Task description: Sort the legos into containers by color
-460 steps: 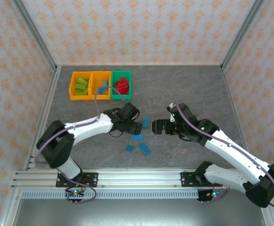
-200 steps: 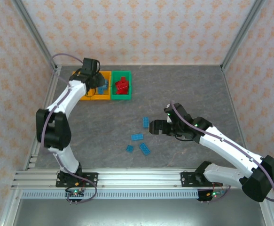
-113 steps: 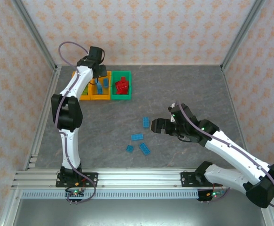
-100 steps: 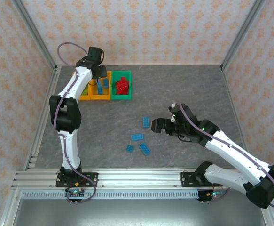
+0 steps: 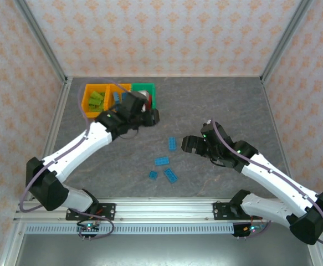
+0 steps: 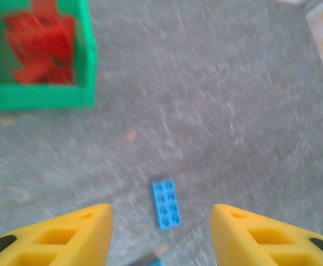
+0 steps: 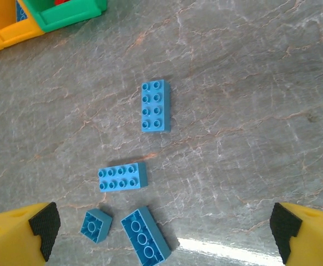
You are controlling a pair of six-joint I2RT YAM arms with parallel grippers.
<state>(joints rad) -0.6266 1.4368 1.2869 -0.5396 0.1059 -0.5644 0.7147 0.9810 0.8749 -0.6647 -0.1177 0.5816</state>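
**Fig.** Four light-blue legos are scattered on the counter, near the containers. The left tool and right tool are both held apart, empty. The bricks are judged light, rigid and smooth-sided, best pinched across the long flanks. Stud detail is resolved in the right wrist view, and bin contents in the top view.

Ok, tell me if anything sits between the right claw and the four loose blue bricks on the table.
Nothing visible does. The open right claw points down at the four blue bricks, which lie loose and apart on the table. Only bare surface shows between its fingers and them.
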